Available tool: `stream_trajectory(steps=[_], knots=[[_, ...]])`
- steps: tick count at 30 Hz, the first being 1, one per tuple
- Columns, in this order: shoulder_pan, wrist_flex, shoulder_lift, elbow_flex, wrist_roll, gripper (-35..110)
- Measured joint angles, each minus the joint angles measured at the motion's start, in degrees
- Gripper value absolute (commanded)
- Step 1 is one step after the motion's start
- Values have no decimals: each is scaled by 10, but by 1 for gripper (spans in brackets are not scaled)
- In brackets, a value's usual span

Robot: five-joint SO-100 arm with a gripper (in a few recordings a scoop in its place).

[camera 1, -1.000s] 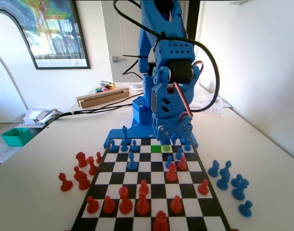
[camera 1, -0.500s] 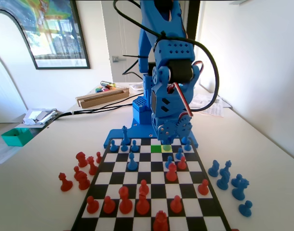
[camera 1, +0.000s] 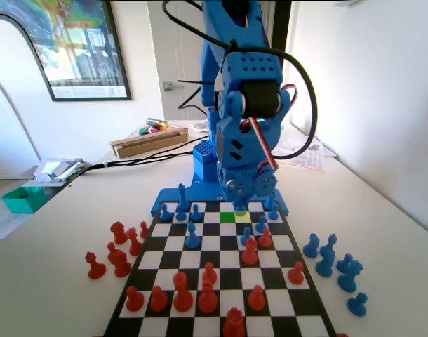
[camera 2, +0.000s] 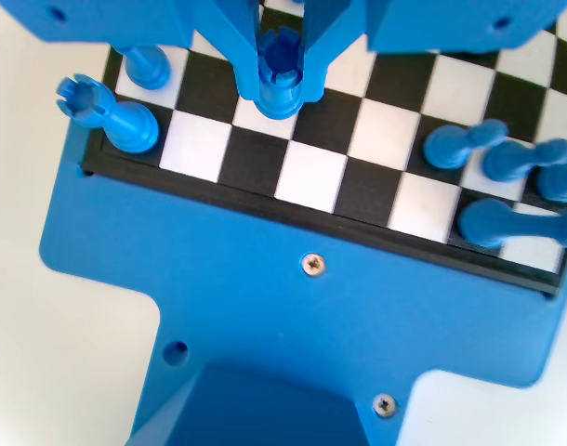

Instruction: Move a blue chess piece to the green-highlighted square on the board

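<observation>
In the wrist view my gripper is shut on a blue chess piece, a rook with a notched top, clamped between the two jaws at the top centre. It sits over the board close to the arm's end. In the fixed view the gripper hangs low over the far rows of the board, just above the yellow square. The green-highlighted square lies directly left of the yellow one and is bare. Whether the rook touches the board I cannot tell.
A blue rook stands at the left in the wrist view, and several blue pieces crowd the right. In the fixed view, red pieces fill the near rows. Off the board lie blue pieces on the right and red pieces on the left.
The arm has risen a little and shifted slightly left, carrying the gripper up off the yellow square, which now shows more fully.
</observation>
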Motion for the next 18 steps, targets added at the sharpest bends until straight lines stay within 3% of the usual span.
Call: stream_trajectory(steps=[18], knots=[[50, -32, 11, 32, -33, 1]])
